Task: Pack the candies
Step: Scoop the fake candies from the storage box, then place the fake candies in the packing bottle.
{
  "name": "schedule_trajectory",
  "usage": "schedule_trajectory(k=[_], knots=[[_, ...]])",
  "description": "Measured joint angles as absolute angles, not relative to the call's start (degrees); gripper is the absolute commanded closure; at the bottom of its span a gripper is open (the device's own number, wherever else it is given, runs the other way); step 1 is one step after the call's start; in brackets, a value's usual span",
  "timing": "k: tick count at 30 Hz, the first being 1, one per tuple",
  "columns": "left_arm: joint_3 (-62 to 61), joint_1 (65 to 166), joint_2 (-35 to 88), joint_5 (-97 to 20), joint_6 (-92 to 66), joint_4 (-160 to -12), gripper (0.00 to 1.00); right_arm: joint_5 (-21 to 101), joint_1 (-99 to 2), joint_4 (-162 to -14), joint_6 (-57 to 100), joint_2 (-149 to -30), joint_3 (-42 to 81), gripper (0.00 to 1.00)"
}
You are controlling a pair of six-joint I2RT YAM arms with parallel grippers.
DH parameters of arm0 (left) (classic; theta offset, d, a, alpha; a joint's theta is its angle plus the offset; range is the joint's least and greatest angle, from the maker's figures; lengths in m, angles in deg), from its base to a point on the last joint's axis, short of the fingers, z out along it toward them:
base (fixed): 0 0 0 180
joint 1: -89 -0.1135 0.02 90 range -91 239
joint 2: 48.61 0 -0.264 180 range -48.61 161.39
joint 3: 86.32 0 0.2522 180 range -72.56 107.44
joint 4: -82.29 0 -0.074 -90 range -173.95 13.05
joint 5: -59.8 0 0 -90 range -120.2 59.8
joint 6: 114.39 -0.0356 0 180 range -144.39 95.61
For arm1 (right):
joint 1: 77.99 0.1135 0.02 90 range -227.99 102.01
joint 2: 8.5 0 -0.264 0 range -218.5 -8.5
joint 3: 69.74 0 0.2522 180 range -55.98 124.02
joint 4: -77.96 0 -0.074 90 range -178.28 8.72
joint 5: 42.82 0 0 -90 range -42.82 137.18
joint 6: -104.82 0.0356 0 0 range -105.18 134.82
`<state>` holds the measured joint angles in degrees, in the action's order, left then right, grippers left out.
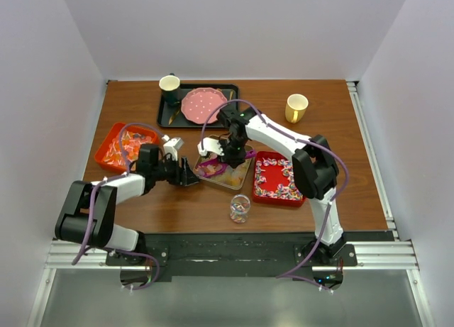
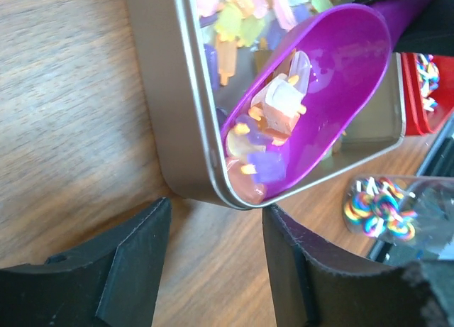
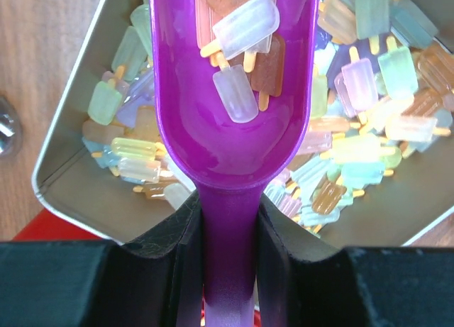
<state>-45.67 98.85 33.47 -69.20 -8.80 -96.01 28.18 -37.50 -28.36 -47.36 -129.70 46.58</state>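
Firmly clamped on the handle of the purple scoop (image 3: 234, 128), the right gripper (image 3: 230, 228) holds pastel candies (image 3: 241, 29) above the silver tin (image 3: 64, 150), bowl pointing near-left, with the clear cup (image 1: 240, 208) just beyond the tin's near edge and the left gripper (image 2: 213, 270) parted, empty, alongside.

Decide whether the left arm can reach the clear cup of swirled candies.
Probably yes: the left gripper, jaws open and empty, sits beside the tin, with bare table between it and the cup.
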Motion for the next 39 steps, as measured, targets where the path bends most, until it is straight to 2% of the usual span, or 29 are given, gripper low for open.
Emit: schedule_trajectory(k=[11,22,32,39], knots=[[-41.27,98.54,26.13,-73.92,-12.56,-84.60,0.38,24.16,-40.58,-29.67,-47.81,-124.26,39.57,1.00],[-36.29,94.63,24.23,-82.21,-14.53,-82.00,0.37,18.65,-48.10,-34.30,-46.09,-118.25,32.29,1.00],[-32.82,90.41,25.47,-82.43,-14.00,-84.29,0.31,15.41,-50.70,-33.12,-45.63,-102.08,29.08,1.00],[-30.78,89.38,25.65,-80.28,-13.61,-83.59,0.30,17.73,-51.09,-22.89,-49.30,-93.79,26.45,1.00]])
